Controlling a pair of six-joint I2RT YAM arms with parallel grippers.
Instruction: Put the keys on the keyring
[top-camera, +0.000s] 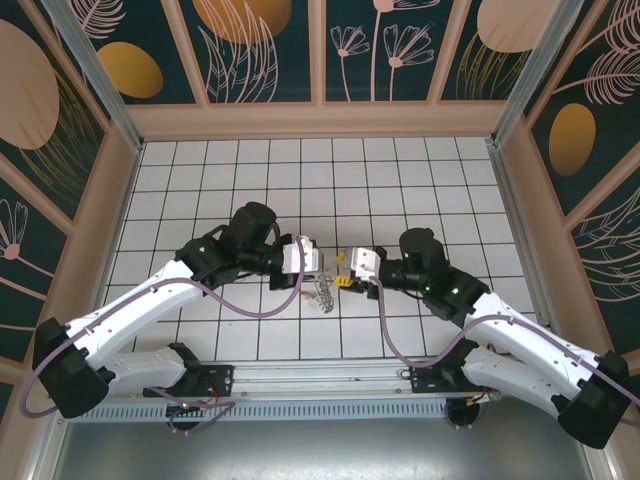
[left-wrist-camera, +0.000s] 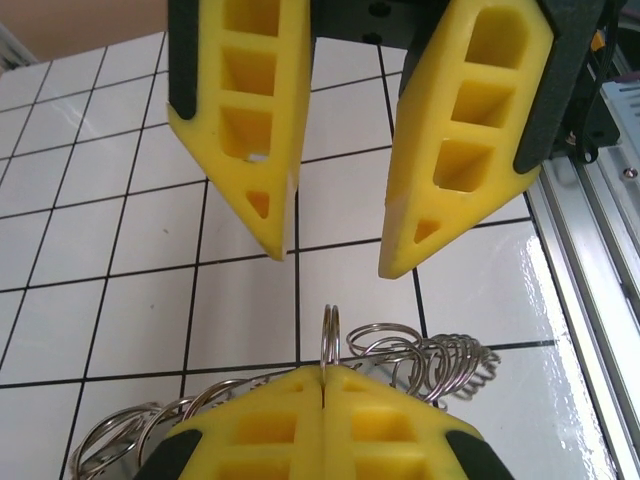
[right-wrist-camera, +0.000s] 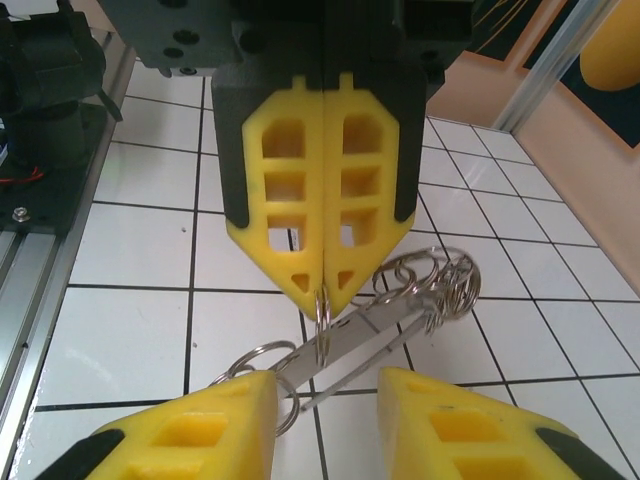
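Top external view: my left jaws and right jaws meet nose to nose over the white tiled counter (top-camera: 400, 180). A small tangle of loose rings (top-camera: 322, 292) sits just under the gap between them, on the side toward my bases. It is too small here for me to sort key from ring.

Left wrist view: my right jaws are released, spread wide with bare counter (left-wrist-camera: 120, 300) between the tips. Straight ahead of them my left jaws are clenched on the keyring (left-wrist-camera: 328, 338), a thin split ring standing edge-on out of the pinch. Loose rings (left-wrist-camera: 430, 360) trail out to either side of the left jaws, low against the tiles. An aluminium rail (left-wrist-camera: 600, 260) runs well off to one side.

Right wrist view: my left jaws grasp the keyring (right-wrist-camera: 322, 308) at their very tips. A flat silvery blade, which I take for one of the keys (right-wrist-camera: 350, 340), slants below it toward the released right jaws. More loose rings (right-wrist-camera: 445, 280) bunch at its far end.

I judge all of it light, stiff, smooth and slippery. The thin wire could swivel in my pinch, so I would take the key across its flat faces, close to the ring. The loose rings look linked, so they are likely to drag and snag, and they are what stands in my way.
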